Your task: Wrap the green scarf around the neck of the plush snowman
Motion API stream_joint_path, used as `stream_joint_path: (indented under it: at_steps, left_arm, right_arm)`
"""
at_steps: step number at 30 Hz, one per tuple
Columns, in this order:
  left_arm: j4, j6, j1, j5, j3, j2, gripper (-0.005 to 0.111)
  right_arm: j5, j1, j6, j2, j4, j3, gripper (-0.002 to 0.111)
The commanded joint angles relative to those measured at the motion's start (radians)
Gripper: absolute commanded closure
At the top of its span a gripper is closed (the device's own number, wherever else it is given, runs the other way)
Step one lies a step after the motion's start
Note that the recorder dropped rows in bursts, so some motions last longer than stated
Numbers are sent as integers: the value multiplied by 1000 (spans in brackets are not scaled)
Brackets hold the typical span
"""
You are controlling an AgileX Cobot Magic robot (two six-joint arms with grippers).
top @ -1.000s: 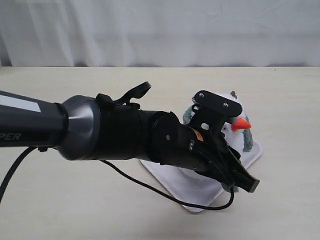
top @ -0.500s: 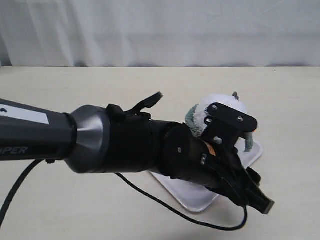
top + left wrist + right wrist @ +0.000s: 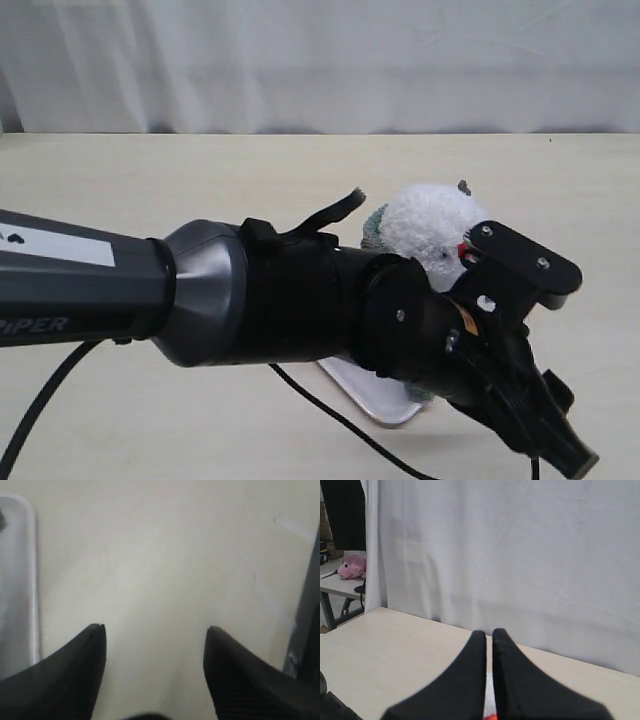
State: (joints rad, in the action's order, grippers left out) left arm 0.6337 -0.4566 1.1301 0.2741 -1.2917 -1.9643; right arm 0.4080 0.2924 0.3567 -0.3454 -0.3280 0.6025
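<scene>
The plush snowman point(image 3: 428, 224) shows only its fluffy white head above my left arm; its body and neck are hidden behind the arm. A small piece of the green scarf point(image 3: 375, 226) sits at the head's left side. My left gripper point(image 3: 565, 455) is low at the front right of the snowman, open point(image 3: 155, 628) over bare tabletop with nothing between its fingers. My right gripper point(image 3: 489, 632) is shut and holds nothing. A sliver of the snowman's white fluff point(image 3: 489, 695) and orange nose shows through the thin gap between its fingers.
A white tray point(image 3: 378, 396) lies under the snowman, and its rim point(image 3: 31, 580) runs along one side of the left wrist view. A black cable point(image 3: 330, 420) trails from the left arm across the table. A white curtain point(image 3: 520, 555) hangs behind the table.
My left arm has swung right and toward the front of the table, uncovering the snowman's head. Its wrist now covers most of the orange nose.
</scene>
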Motion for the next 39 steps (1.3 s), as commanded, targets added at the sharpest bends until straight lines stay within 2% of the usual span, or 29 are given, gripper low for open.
stream_joint_path:
  at_steps: [1, 3, 6, 9, 12, 15, 18, 21, 26, 28, 31, 35, 39]
  left_arm:
    - [-132, -64, 10, 174, -18, 19, 52]
    - [-286, -7, 10, 269, -18, 44, 52]
    - [-605, 253, 8, 383, -18, 77, 55]
    - [-901, 483, 8, 493, -8, 78, 77]
    - [-1036, 585, 1, 491, 20, 78, 90]
    - [-1067, 575, -30, 466, 46, 78, 100]
    - [-1067, 449, -74, 427, 80, 78, 105]
    - [-1063, 300, -119, 384, 124, 78, 106]
    - [-1017, 70, -178, 220, 217, 78, 106]
    - [-986, -62, -189, 167, 243, 78, 106]
    - [-992, -172, -189, 108, 262, 78, 106]
    - [-996, -235, -189, 65, 271, 74, 100]
    - [-998, -263, -189, 65, 271, 60, 79]
  right_arm:
    - [8, 2, -3, 4, 7, -4, 104]
    - [8, 2, -3, 4, 7, -4, 104]
    - [8, 2, -5, 4, 7, -4, 104]
    - [8, 2, -5, 4, 7, -4, 104]
    - [12, 2, -5, 4, 7, -4, 104]
    - [14, 2, -5, 4, 7, -4, 104]
    - [14, 2, -5, 4, 7, -4, 104]
    - [14, 2, -5, 4, 7, -4, 104]
    - [14, 2, -5, 4, 7, -4, 104]
    - [14, 2, -5, 4, 7, -4, 104]
    - [12, 2, -5, 4, 7, -4, 104]
    - [10, 2, -5, 4, 7, -4, 104]
    - [10, 2, -5, 4, 7, -4, 104]
